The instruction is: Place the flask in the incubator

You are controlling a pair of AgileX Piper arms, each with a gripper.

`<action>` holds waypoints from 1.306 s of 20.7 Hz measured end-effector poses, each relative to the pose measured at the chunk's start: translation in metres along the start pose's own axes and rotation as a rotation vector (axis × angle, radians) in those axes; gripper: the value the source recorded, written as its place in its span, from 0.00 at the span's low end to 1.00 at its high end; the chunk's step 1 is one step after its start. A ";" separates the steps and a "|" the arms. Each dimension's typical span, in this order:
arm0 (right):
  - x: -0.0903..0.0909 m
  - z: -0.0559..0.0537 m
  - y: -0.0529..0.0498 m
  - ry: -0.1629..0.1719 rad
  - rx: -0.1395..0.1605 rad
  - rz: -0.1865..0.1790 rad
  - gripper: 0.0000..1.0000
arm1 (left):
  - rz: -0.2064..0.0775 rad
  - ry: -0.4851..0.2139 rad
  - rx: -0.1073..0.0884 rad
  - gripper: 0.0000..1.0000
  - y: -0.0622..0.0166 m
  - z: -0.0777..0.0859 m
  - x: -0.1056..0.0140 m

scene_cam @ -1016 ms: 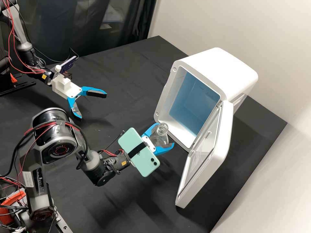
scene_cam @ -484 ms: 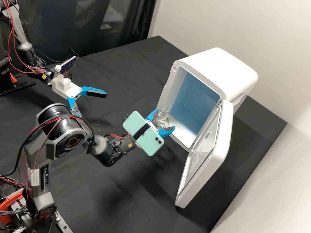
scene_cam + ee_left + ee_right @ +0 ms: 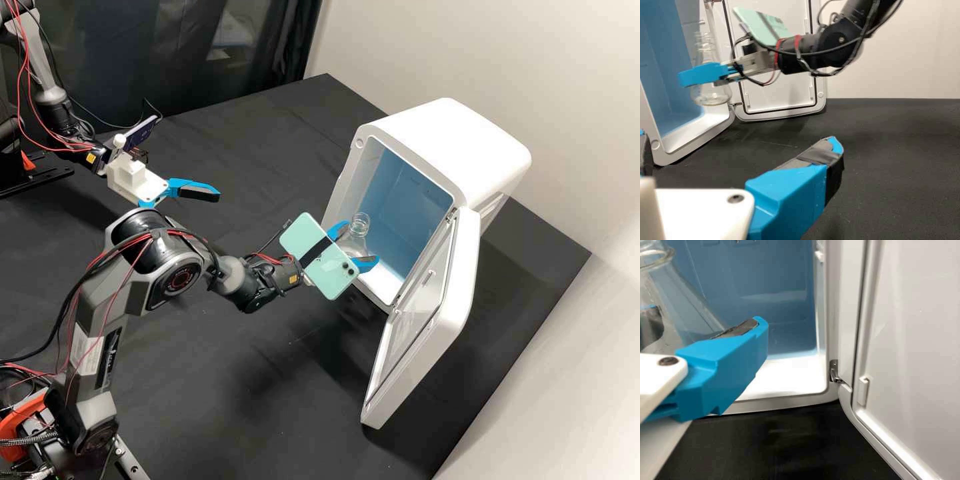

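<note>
- Between the pinching right jaws, a clear glass conical flask [image 3: 361,225] sits at the mouth of the white blue-lined incubator [image 3: 460,143].
- Likely light, slick, brittle: hold its body gently.
- Left jaws spread, well apart.

A black laboratory bench [image 3: 267,127] with a matte, cloth-like top runs across the room, its far corner close to an off-white wall [image 3: 480,47]. The wall is plain and smooth, evenly lit, with soft light falling from above. Left of it hangs a black curtain [image 3: 127,60] in long vertical folds, behind the bench's far left side. Beyond the bench's right edge lies a pale surface [image 3: 573,400], crossed by a faint grey shadow along that edge. From the left wrist view, the same pale wall [image 3: 920,50] rises directly behind the dark bench top.
</note>
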 end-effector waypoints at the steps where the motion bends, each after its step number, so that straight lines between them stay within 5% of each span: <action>1: 0.005 -0.003 -0.002 -0.006 -0.009 -0.003 0.00 | 0.000 0.000 0.000 1.00 0.0000 0.000 0.000; 11: 0.054 -0.028 -0.016 -0.074 -0.053 -0.024 0.00 | 0.000 0.000 0.001 1.00 0.0000 0.000 0.000; 23: 0.107 -0.025 -0.027 -0.196 -0.145 -0.009 0.00 | -0.001 -0.001 0.002 1.00 0.0001 -0.001 0.000; 27: 0.120 -0.021 -0.034 -0.231 -0.170 -0.037 0.00 | -0.001 -0.001 0.002 1.00 0.0001 -0.001 0.000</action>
